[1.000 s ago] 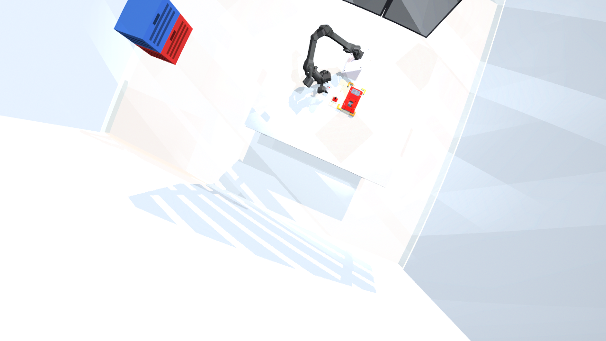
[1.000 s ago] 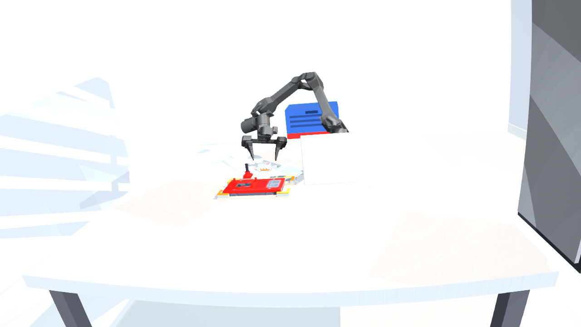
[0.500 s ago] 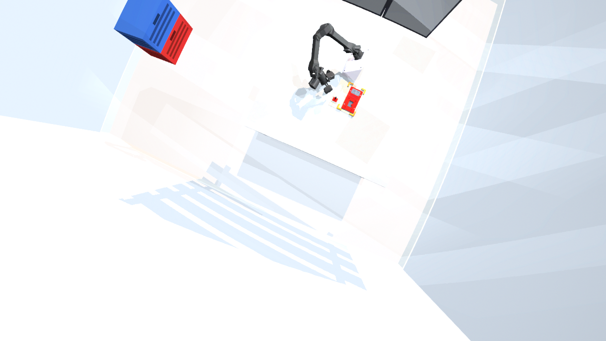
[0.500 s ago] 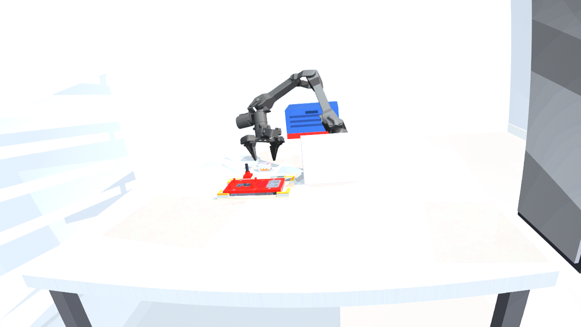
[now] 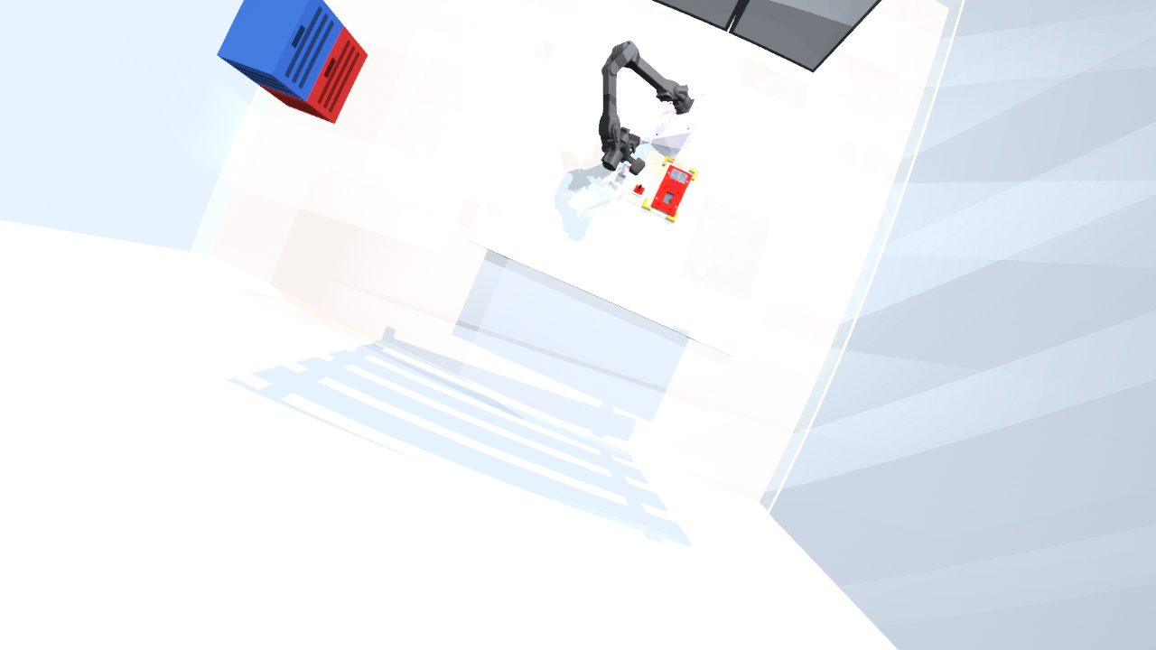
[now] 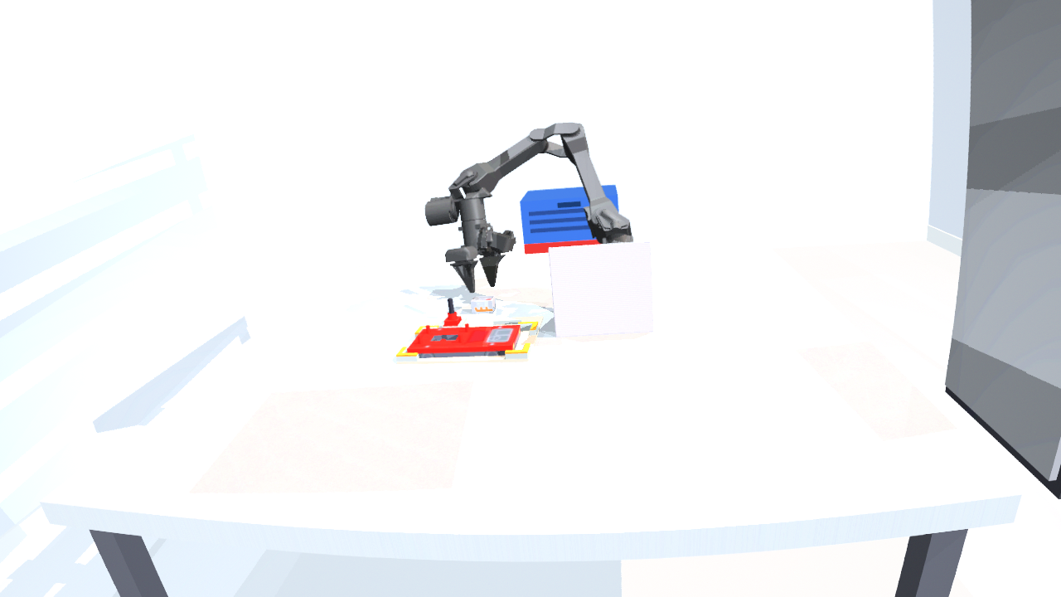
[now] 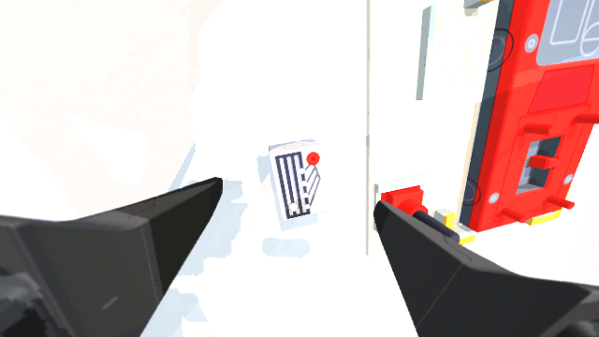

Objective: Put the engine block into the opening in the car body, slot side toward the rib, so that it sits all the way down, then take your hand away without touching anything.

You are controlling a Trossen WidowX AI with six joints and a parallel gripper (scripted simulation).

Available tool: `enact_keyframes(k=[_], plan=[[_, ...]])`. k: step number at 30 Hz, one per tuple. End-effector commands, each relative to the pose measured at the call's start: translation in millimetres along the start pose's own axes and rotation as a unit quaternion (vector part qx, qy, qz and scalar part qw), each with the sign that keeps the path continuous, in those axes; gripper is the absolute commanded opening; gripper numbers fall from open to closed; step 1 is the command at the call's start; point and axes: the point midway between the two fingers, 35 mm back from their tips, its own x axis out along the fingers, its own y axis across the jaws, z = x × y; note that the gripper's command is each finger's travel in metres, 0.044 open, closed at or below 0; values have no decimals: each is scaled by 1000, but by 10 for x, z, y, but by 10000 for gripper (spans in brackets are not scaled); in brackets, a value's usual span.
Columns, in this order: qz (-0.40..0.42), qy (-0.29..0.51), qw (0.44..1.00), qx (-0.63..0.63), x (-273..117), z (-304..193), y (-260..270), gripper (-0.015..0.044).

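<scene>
The engine block [image 6: 482, 305] [image 7: 292, 180] is a small white block with dark stripes and a red dot on top. It stands on the table beside the fixture board. My gripper [image 6: 482, 288] [image 7: 300, 196] is open and empty above the block, one finger to each side in the wrist view. The car body [image 5: 662, 203] [image 6: 463, 342] [image 7: 507, 154] is red and lies between yellow corner pieces, to the right of the block in the wrist view. Its opening [image 7: 525, 180] holds no block, and a red rib [image 7: 540, 162] shows in it. I cannot tell where the block's slot is.
A red piece with an upright black stem [image 5: 638, 190] [image 6: 452, 319] [image 7: 402, 194] stands between block and car body, close to the right finger in the wrist view. A white panel [image 6: 601, 289] stands near the arm's base. Blue and red crates [image 5: 283, 40] [image 6: 556, 222] are farther off.
</scene>
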Motion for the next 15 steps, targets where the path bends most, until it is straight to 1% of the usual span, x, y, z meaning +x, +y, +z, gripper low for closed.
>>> enact_keyframes(k=[1, 8, 15], plan=[[36, 19, 997, -64, -35, 16, -11, 440], [86, 43, 984, -149, -112, 12, -33, 440], [87, 44, 984, -152, -112, 18, -54, 440]])
